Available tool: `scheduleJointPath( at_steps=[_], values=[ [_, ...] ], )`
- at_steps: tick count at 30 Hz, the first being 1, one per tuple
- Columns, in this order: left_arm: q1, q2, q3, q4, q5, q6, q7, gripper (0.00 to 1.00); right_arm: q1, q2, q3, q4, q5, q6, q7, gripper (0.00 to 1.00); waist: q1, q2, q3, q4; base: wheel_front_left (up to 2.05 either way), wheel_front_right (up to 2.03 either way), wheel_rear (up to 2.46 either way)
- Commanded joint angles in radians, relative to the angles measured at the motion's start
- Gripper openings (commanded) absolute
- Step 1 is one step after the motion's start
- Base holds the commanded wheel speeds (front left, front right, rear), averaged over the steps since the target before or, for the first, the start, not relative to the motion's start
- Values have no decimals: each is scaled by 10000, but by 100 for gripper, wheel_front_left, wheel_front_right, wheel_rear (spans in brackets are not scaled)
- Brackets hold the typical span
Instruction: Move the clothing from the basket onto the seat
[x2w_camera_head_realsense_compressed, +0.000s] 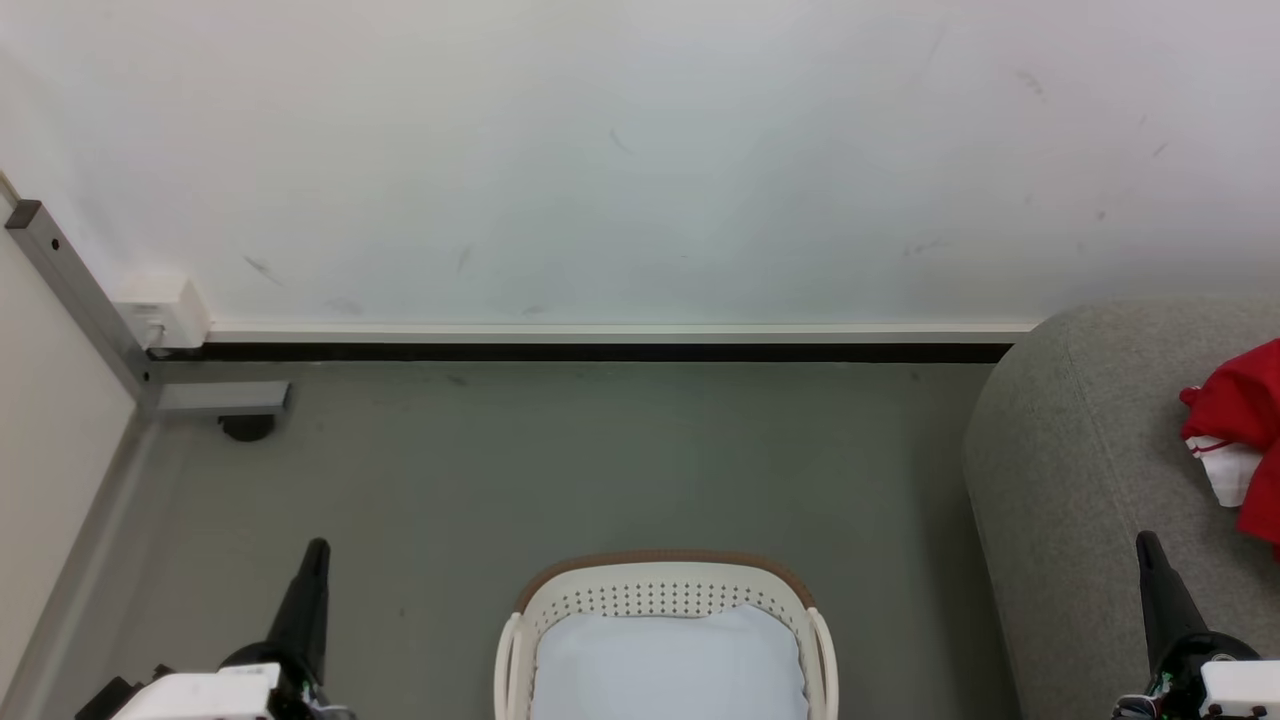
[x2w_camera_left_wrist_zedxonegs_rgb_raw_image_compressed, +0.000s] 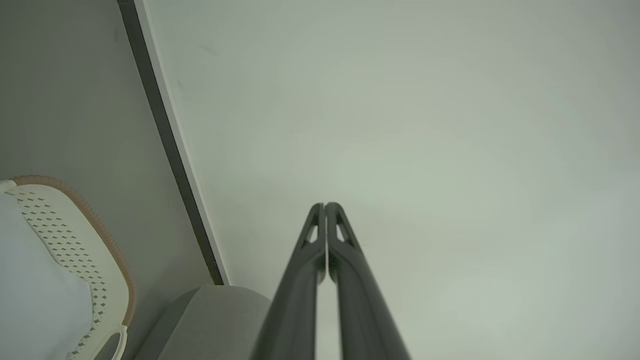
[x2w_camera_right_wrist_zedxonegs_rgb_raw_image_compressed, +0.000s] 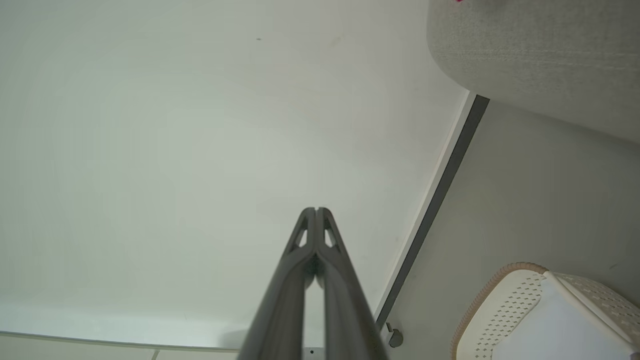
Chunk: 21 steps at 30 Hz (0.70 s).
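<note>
One basket (x2w_camera_head_realsense_compressed: 660, 598), one seat (x2w_camera_head_realsense_compressed: 1080, 470), one heap of clothing (x2w_camera_head_realsense_compressed: 1245, 395), one liner cloth (x2w_camera_head_realsense_compressed: 670, 665), two grippers: left gripper (x2w_camera_head_realsense_compressed: 318, 548), right gripper (x2w_camera_head_realsense_compressed: 1146, 540)

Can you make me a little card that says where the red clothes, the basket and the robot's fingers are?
clothing: red and white, lying on the seat
seat: grey sofa, right of the basket
basket: on the floor; pale liner cloth inside, no red in the part shown
left fingers: shut, empty, pointing at the wall
right fingers: shut, empty, over the seat
</note>
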Motion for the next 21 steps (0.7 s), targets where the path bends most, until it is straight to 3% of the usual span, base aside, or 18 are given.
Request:
scheduleJointPath(
  at_steps=[1, 21],
  values=[
    [-102, 86, 50, 8, -171, -60, 54, 0, -108, 5, -49, 21, 222, -20, 59, 0, -1, 0, 0, 10, 0, 0, 0],
    [-119, 86, 65, 15, -508, -62, 143, 0, -135, 41, -113, 45, 430, -21, 152, 0, -1, 0, 0, 45, 0, 0, 0]
  ],
)
